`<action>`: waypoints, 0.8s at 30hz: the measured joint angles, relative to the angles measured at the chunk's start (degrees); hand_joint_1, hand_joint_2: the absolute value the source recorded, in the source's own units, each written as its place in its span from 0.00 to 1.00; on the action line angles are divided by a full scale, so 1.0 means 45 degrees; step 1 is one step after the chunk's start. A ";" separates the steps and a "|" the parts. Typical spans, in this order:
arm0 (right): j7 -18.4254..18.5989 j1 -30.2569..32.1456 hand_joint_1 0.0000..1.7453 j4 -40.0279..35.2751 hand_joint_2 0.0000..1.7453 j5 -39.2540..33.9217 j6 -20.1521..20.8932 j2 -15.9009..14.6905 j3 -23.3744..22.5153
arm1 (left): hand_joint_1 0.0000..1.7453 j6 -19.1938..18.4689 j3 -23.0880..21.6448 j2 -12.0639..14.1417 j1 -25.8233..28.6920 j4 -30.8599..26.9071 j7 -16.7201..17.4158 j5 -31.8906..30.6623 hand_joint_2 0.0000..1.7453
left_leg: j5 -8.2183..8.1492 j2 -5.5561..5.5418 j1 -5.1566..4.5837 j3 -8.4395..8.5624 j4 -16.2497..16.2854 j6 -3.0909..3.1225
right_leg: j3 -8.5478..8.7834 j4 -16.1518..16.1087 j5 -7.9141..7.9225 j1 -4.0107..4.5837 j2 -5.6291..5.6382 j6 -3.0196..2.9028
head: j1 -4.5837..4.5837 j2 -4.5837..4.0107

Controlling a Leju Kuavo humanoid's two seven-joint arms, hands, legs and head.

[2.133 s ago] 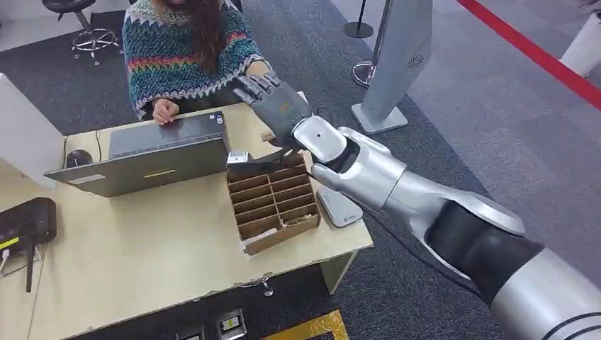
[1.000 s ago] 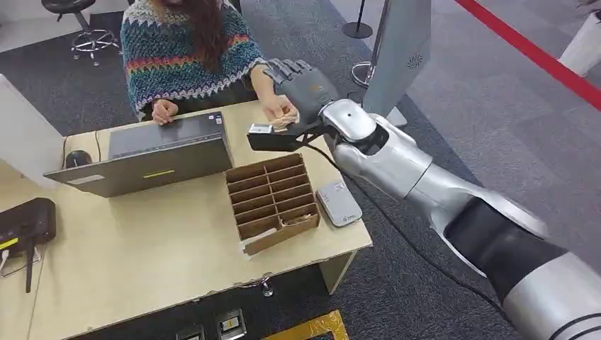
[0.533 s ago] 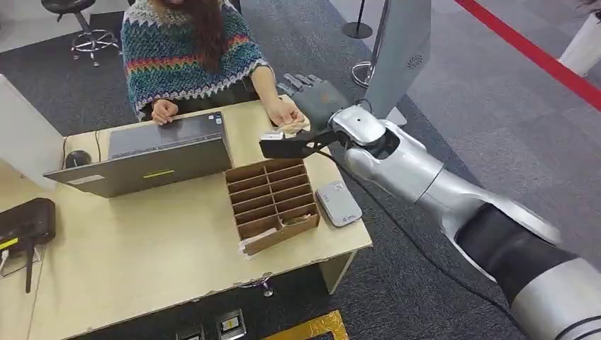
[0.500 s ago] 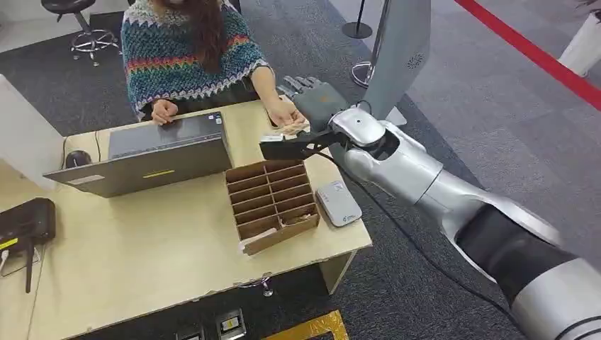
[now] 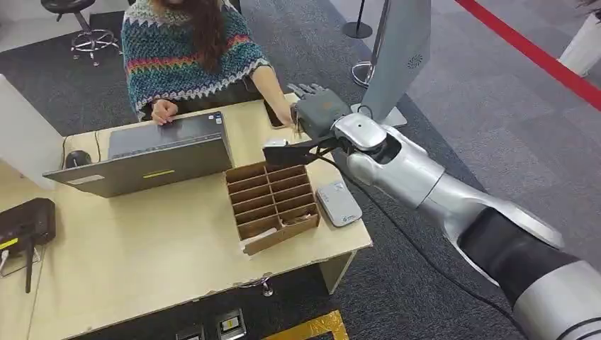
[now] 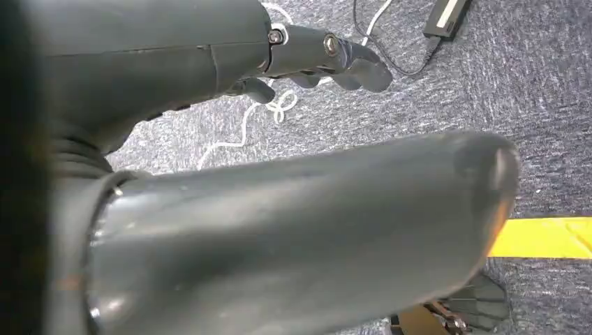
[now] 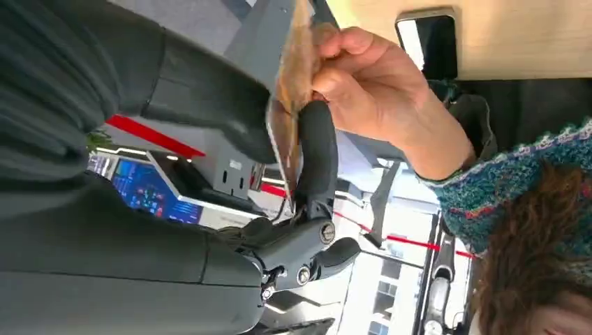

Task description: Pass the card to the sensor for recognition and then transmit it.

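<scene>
Right wrist view gives you the clearest look at the handover: the card [image 7: 293, 77] stands on edge, pinched between the thumb and a dark finger of the right robot hand [image 7: 279, 132], while the person's hand [image 7: 370, 84] has closed on its far edge. So the card is held from both sides, above the far edge of the tabletop [image 5: 177, 241], just beside the person's phone [image 7: 427, 42].

In the head view you see the right robot hand [image 5: 315, 117] reaching across past the cardboard organizer [image 5: 273, 202] towards the person's hand [image 5: 283, 117]; the card itself is too small there to make out.

Treat the card as thin, light and fairly stiff, with smooth faces that will likely slide easily between hard fingers. It may flex if you pull against the person's hold, so avoid any tug or twist. The sensible place to hold it is where you already do, flat across the two faces near one edge, leaving the opposite edge free for the person to take. Judging by their grip, letting go looks like what remains; the card is light enough that it should not drop if they hold firm.

The left robot hand [image 6: 279, 230] hangs over the carpet [image 6: 447, 98], holding nothing, its fingers nearly straight.
</scene>
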 joint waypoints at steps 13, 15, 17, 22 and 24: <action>0.0141 0.0043 1.00 -0.0010 1.00 -0.0369 -0.0141 -0.0077 -0.0054 | 0.00 0.0005 0.0000 0.0000 0.0018 0.0000 -0.0029 0.0034 0.00 | 0.0000 0.0001 0.0000 0.0003 0.0001 0.0000 | -0.0001 0.0000 0.0000 0.0000 0.0000 0.0000 | 0.0000 0.0000; 0.0190 0.0119 1.00 -0.0083 1.00 -0.0457 -0.0224 -0.0204 -0.0151 | 0.00 0.0019 0.0010 0.0000 0.0039 0.0000 -0.0063 0.0068 0.00 | 0.0000 0.0000 -0.0001 -0.0001 0.0001 0.0000 | -0.0001 -0.0001 0.0000 -0.0001 -0.0005 0.0000 | 0.0000 0.0000; 0.0272 0.0228 1.00 -0.0252 1.00 -0.0573 -0.0286 -0.0369 -0.0315 | 0.00 0.0034 0.0044 0.0000 0.0075 0.0000 -0.0151 0.0126 0.00 | -0.0001 0.0000 -0.0001 0.0000 0.0001 0.0001 | -0.0001 -0.0002 0.0000 -0.0002 0.0000 0.0000 | 0.0000 0.0000; 0.0476 0.0548 1.00 -0.0650 1.00 -0.0835 -0.0345 -0.0762 -0.0655 | 0.00 0.0058 0.0111 0.0000 0.0125 0.0000 -0.0281 0.0204 0.00 | -0.0003 0.0000 -0.0001 -0.0001 0.0001 0.0002 | 0.0000 -0.0004 0.0000 -0.0002 -0.0002 0.0000 | 0.0000 0.0000; 0.0476 0.0548 1.00 -0.0650 1.00 -0.0835 -0.0345 -0.0762 -0.0655 | 0.00 0.0058 0.0111 0.0000 0.0125 0.0000 -0.0281 0.0204 0.00 | -0.0003 0.0000 -0.0001 -0.0001 0.0001 0.0002 | 0.0000 -0.0004 0.0000 -0.0002 -0.0002 0.0000 | 0.0000 0.0000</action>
